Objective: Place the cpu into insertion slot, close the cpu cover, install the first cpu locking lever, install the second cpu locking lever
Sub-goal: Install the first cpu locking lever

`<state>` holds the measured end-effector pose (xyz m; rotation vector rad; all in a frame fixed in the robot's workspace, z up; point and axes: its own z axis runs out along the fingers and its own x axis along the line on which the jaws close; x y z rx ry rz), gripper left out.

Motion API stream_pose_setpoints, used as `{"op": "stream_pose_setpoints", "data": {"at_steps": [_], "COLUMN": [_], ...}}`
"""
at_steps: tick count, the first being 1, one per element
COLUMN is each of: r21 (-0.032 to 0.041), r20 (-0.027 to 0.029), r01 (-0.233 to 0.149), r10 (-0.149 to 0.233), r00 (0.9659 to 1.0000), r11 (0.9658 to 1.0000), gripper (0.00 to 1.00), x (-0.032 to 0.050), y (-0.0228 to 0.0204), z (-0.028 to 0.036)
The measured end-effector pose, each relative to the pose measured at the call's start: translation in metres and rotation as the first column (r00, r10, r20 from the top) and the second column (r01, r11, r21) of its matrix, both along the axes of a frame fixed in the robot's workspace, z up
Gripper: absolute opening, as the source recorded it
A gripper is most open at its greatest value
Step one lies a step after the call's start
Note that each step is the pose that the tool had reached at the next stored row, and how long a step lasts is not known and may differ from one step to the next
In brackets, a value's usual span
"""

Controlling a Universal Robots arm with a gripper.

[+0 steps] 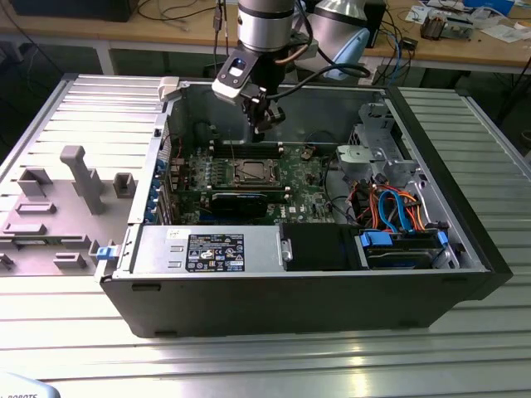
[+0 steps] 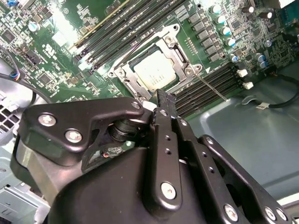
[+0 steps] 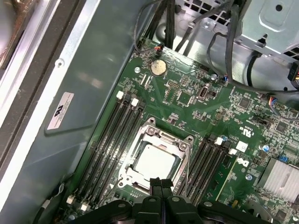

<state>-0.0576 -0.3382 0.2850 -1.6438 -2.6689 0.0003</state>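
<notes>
Your hand [image 1: 262, 124] hung inside the open computer case [image 1: 315, 307], which sat on the metal surface [image 1: 249, 369]. Its two fingers were pressed tight together with nothing between them. I think a closed hand like that made one thin tip, good for working among small parts.

The cpu [image 3: 154, 162] sat flat in the insertion slot [image 1: 239, 174], silver side up. The cpu cover [image 3: 164, 136] lay down over it like a picture frame, so the chip showed through its window. I think it lay that way to keep the chip from slipping out.

In both wrist views the tip of your hand pointed at the near edge of the slot. You could not tell from them whether it touched. The exterior view helped here: it showed your hand up in the air above the green circuit board [image 3: 196, 112], with a gap under it.

The second wrist view gave you something more. A thin locking lever [image 2: 212, 87] stuck out sideways from the slot, across the long black memory slots [image 2: 194, 94]. It did not look hooked down yet.
</notes>
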Motion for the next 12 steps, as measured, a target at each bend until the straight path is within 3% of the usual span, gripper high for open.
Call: {"op": "stream_pose_setpoints", "data": {"at_steps": [2,5,6,12], "r21": [0.0,0.0,-0.0001,-0.0001], "r20": [-0.0001,-0.0001,0.0,0.0002], "r01": [-0.027,-0.127,-0.14,-0.153], "r10": [0.027,0.127,0.14,0.153], "r00": [0.9996,0.992,0.9902,0.9882], "r11": [0.9996,0.992,0.9902,0.9882], "gripper": [0.11,0.11,0.11,0.11], "x": [0.0,-0.0001,-0.0009,-0.0022], "y": [0.0,0.0,0.0001,0.0], "z": [0.0,0.0,0.0,0.0]}}
